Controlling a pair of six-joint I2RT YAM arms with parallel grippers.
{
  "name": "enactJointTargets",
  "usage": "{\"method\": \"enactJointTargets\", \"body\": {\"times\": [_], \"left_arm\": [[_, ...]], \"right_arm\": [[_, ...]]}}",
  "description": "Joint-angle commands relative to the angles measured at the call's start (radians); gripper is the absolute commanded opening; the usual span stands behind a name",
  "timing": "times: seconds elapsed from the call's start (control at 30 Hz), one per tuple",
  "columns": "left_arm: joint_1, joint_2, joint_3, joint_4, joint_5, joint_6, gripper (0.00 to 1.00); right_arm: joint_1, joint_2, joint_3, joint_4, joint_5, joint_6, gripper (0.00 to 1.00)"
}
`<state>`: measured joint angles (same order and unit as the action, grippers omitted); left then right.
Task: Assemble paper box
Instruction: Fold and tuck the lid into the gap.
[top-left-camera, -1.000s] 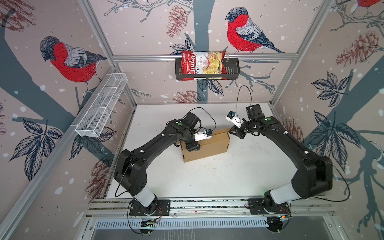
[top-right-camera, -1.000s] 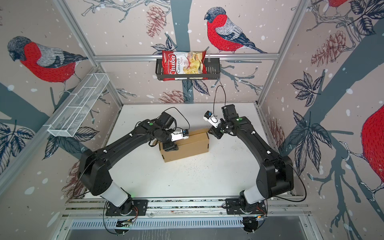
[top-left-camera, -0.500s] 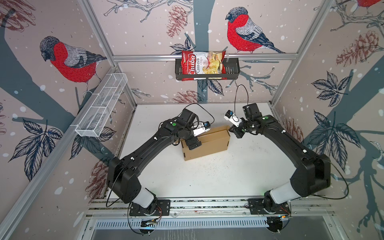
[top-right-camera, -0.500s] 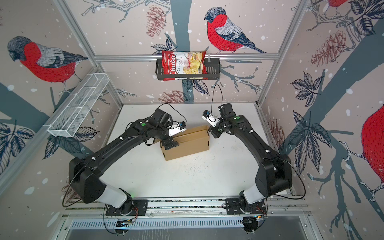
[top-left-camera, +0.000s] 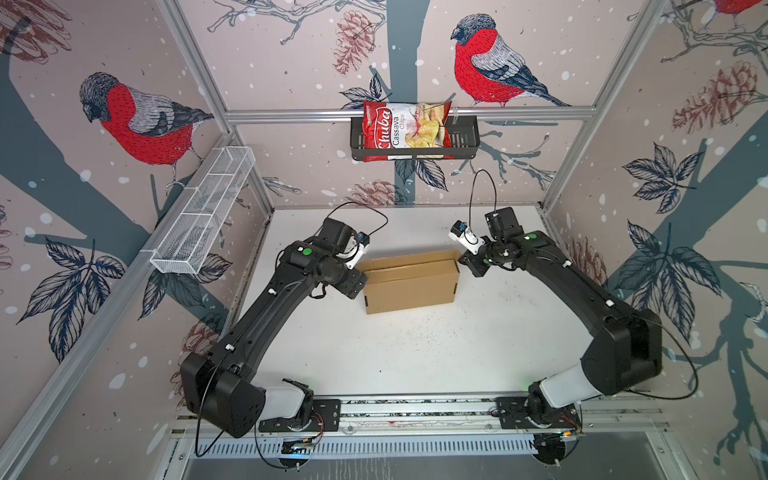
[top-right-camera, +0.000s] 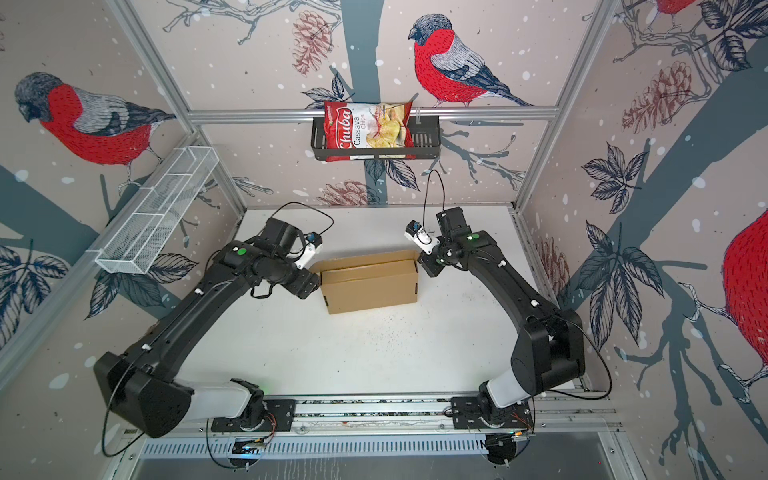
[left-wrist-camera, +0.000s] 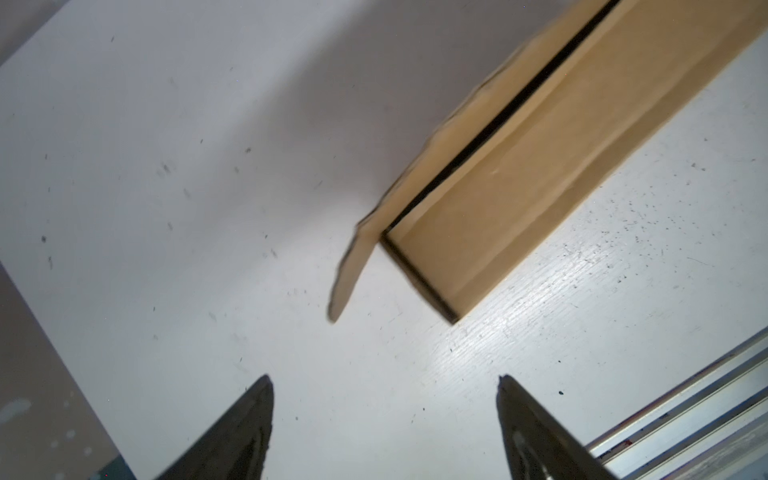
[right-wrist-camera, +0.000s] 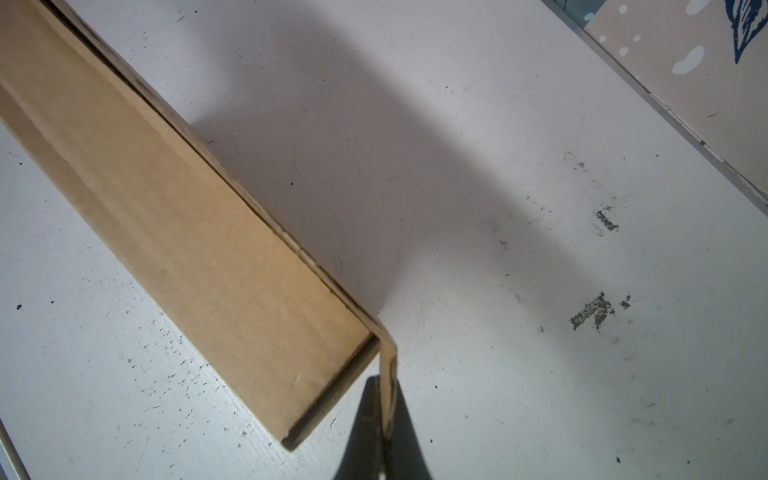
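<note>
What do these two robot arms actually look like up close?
Both the left arm and right arm are chunky black segments with a pale grey link by the base, a green dot on one joint, a white camera trailing a thin black cable, and dark tapering fingers.

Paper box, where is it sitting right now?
In both top views the paper box lies on the table toward the back, with the open left gripper just off its left end and the right gripper pinching the flap at its right end.
</note>
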<state>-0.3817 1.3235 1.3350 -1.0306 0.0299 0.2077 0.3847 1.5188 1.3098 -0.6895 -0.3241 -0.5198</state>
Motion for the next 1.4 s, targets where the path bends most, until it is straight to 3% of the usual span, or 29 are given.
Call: {"method": "enactJointTargets", "body": {"times": [0.0,0.13,0.27,0.5,0.9,1.13,1.37], "left_arm": [[0.055,-0.022,-0.002,0.009,0.057,-0.017,0.76],[0.098,0.059,0.046,0.027,0.134,0.056,0.63],[0.097,0.118,0.089,0.014,0.226,0.090,0.59],[0.097,0.162,0.099,0.019,0.213,0.129,0.55],[0.098,0.187,0.082,0.000,0.196,0.151,0.26],[0.096,0.195,0.082,-0.002,0.188,0.145,0.24],[0.096,0.204,0.101,-0.011,0.196,0.130,0.09]], "right_arm": [[0.004,-0.009,-0.007,-0.004,-0.009,0.002,0.06],[0.008,-0.027,-0.029,0.007,-0.016,0.001,0.05],[0.011,-0.041,-0.040,0.012,-0.017,0.007,0.06],[0.015,-0.049,-0.042,0.008,-0.009,0.013,0.06],[0.019,-0.040,-0.034,0.013,-0.014,0.018,0.06],[0.023,-0.037,-0.026,0.014,-0.015,0.024,0.05],[0.029,-0.035,-0.020,0.013,-0.007,0.040,0.05]]}}
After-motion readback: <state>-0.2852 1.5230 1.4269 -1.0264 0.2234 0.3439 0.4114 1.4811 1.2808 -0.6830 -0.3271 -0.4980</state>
